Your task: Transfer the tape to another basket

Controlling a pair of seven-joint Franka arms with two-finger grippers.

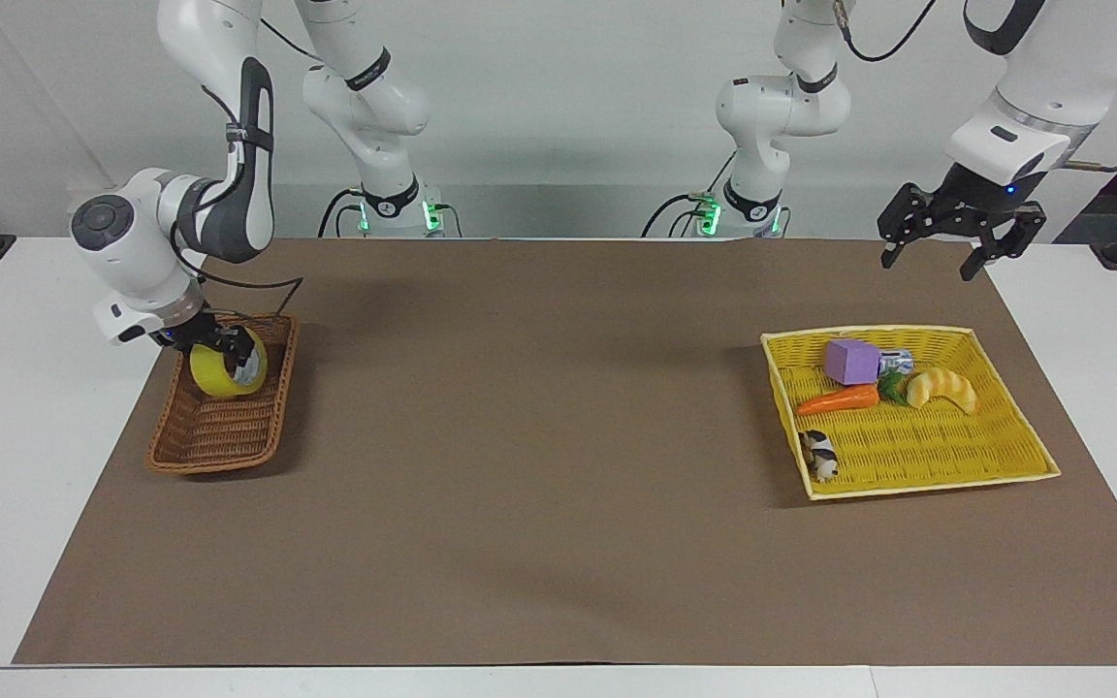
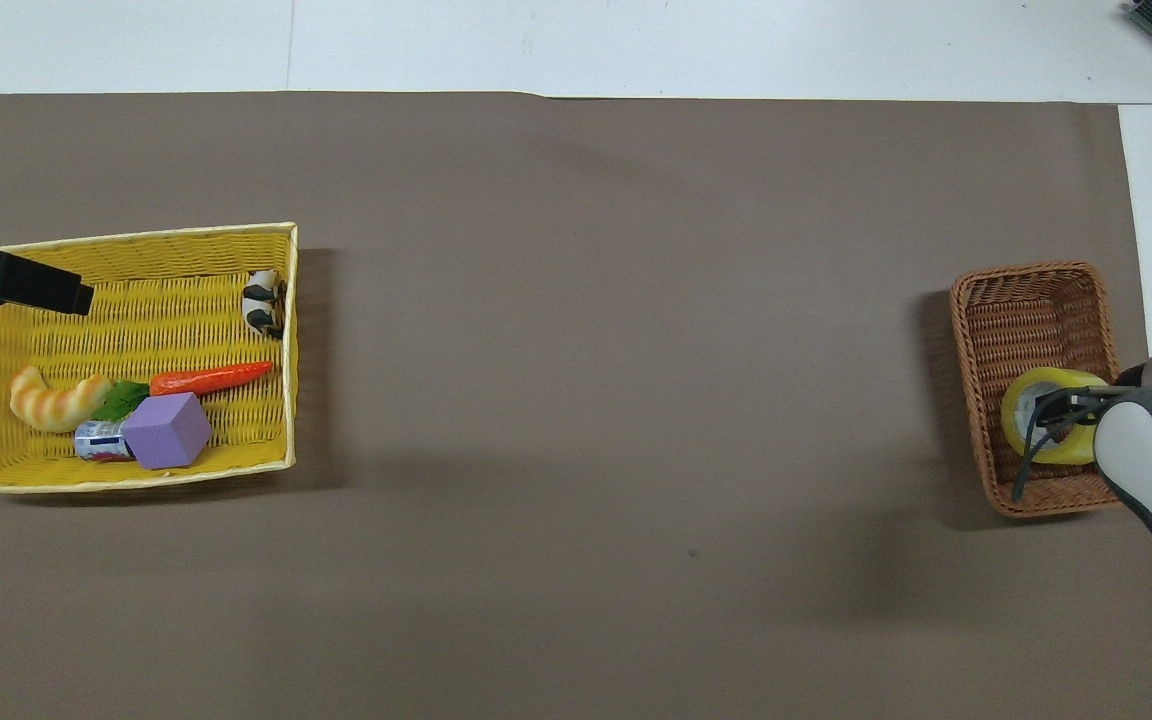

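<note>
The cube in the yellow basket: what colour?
The cube is plain purple; the overhead view shows it best.

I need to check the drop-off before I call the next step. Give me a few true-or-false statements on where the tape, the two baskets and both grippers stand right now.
1. The tape is inside the brown wicker basket. True.
2. The tape is at the end of that basket farther from the robots. False: it is at the end nearer to the robots.
3. The left gripper holds the carrot. False: its jaws are open and empty, up in the air, and the carrot lies in the yellow basket.
4. The right gripper is down at the tape. True.
5. The purple cube lies in the yellow basket. True.
</note>
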